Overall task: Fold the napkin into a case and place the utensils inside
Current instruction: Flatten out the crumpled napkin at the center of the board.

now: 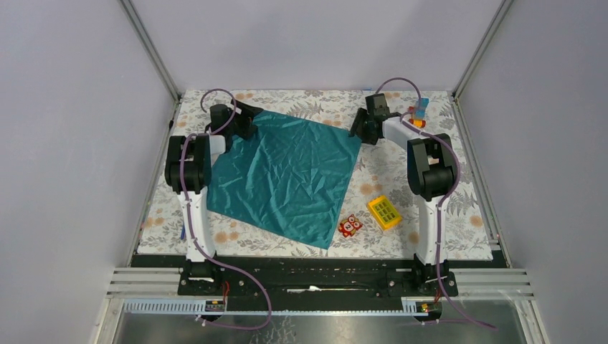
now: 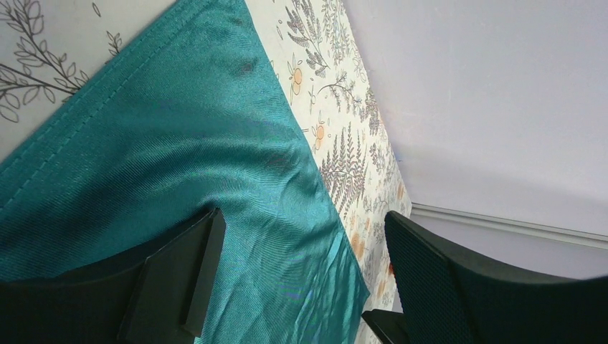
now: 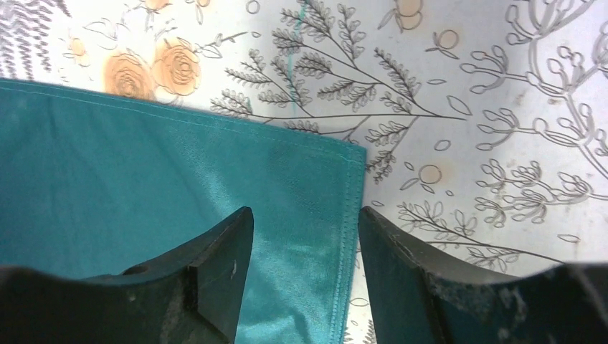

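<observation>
Scene: The teal napkin (image 1: 287, 172) lies open in a single layer on the floral tablecloth (image 1: 387, 172), turned so its corners point like a diamond.
Left pincer: My left pincer (image 2: 301, 222) sits low at the napkin's far-left corner. Its jaws are spread wide, one finger over the cloth and the other out past the hem. It grips nothing.
Right pincer: My right pincer (image 3: 305, 215) is down at the far-right corner. Its jaws are parted by a narrower gap, with the stitched hem running up between them. The cloth is not pinched yet.
Key relation: The napkin's far edge runs from one pincer to the other, with a corner at each. The rest of the cloth spreads from there toward my bases. Each arm is nearest its own corner.
Step, as I judge it: Taking hold of both far corners for a first fold toward the near side.
Container: No case exists yet. The cloth is unfolded, so nothing is held inside anything.
Cutlery: I cannot pick out the utensils in these views. The small colourful bits (image 1: 418, 111) at the table's far-right corner are too small to name.
Bystanders: A red owl toy (image 1: 350, 226) sits just beside the napkin's near-right edge, with a yellow gridded block (image 1: 384, 212) near it.
Risk, as I judge it: The shiny fabric may slip from a shallow corner grip.
</observation>
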Robot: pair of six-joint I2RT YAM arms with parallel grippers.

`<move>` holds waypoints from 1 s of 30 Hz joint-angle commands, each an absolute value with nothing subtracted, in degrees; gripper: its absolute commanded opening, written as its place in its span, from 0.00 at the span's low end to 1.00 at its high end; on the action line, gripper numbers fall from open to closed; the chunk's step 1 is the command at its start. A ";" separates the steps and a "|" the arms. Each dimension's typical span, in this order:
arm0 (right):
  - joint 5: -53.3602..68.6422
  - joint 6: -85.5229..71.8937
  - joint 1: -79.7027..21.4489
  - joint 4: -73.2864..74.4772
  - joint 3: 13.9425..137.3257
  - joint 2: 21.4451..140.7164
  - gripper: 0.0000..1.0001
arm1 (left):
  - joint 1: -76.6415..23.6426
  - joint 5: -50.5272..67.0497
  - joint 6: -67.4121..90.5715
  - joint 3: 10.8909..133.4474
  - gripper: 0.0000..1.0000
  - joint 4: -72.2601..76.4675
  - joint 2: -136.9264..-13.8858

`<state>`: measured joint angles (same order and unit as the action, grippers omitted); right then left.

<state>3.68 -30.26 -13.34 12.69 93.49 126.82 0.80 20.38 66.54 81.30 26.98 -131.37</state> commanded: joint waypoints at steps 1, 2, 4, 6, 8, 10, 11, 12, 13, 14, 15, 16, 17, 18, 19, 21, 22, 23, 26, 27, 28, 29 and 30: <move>-4.92 -27.22 -15.35 16.52 95.35 126.69 0.62 | 1.75 20.17 64.20 81.01 0.89 25.19 -132.93; -5.15 -26.37 -15.36 16.86 95.51 125.89 0.63 | 1.76 20.75 63.67 81.01 0.89 25.43 -132.57; -6.08 -23.88 -15.65 18.90 97.26 124.44 0.64 | 1.71 22.03 62.25 81.06 0.90 26.03 -131.14; -7.09 -20.80 -16.11 21.35 100.16 123.25 0.66 | 1.62 22.94 60.94 81.44 0.91 25.62 -129.60; -3.36 -19.15 -16.33 22.65 102.65 122.80 0.67 | 1.71 23.14 59.91 81.60 0.92 24.58 -127.84; 0.55 -19.70 -16.52 22.40 102.49 123.11 0.64 | 1.76 23.62 59.39 81.48 0.94 24.44 -126.26; 3.06 -20.55 -16.67 21.59 101.78 123.39 0.62 | 1.76 24.09 59.26 81.65 0.95 24.20 -125.49; 5.23 -21.70 -16.76 20.53 101.00 123.86 0.58 | 1.76 24.81 59.28 81.90 0.96 23.68 -124.86; 6.78 -22.63 -16.84 19.92 100.57 124.55 0.54 | 1.77 25.77 59.32 82.29 0.97 23.08 -124.24; 7.82 -23.32 -16.94 19.49 100.29 125.12 0.49 | 1.78 26.64 59.33 82.67 0.97 22.39 -123.53; 8.47 -23.70 -16.96 18.86 99.83 125.70 0.44 | 1.76 27.25 59.16 82.84 0.98 20.95 -122.60; 8.44 -24.08 -16.96 17.92 99.38 126.09 0.41 | 1.80 27.56 58.82 82.88 0.99 19.48 -121.48; 7.94 -24.19 -16.96 17.47 99.20 126.53 0.39 | 1.84 27.74 58.29 83.02 0.99 17.82 -120.21; 7.12 -24.14 -16.96 17.08 99.15 126.98 0.37 | 1.85 27.94 57.67 82.80 0.99 16.32 -118.91; 6.38 -24.01 -16.96 16.76 99.14 127.44 0.35 | 1.85 28.21 57.17 82.43 0.99 15.02 -117.54; 4.64 -23.39 -16.96 16.37 99.35 128.39 0.35 | 1.97 28.47 56.67 81.38 0.99 11.68 -114.41; 3.79 -23.13 -16.90 16.35 99.58 128.90 0.35 | 2.06 28.52 56.62 80.72 0.99 9.36 -112.17; 2.84 -22.73 -16.88 16.35 99.66 129.35 0.34 | 2.10 28.60 56.64 79.54 0.99 7.12 -110.45; 0.42 -21.81 -16.88 16.39 99.66 130.58 0.34 | 2.11 30.64 56.14 74.54 0.99 6.09 -103.76; -0.93 -21.62 -16.88 16.47 99.62 131.05 0.34 | 2.11 30.83 55.41 72.72 0.99 5.76 -101.20; -2.30 -21.46 -16.88 16.56 99.82 131.44 0.34 | 2.11 30.89 54.45 71.11 0.99 4.99 -98.97; -2.91 -21.23 -16.75 16.75 100.25 131.93 0.34 | 2.11 31.13 53.45 69.85 0.99 3.81 -96.66; -3.43 -21.07 -16.72 17.03 100.90 132.63 0.35 | 2.11 31.69 52.15 68.77 0.99 2.33 -94.64</move>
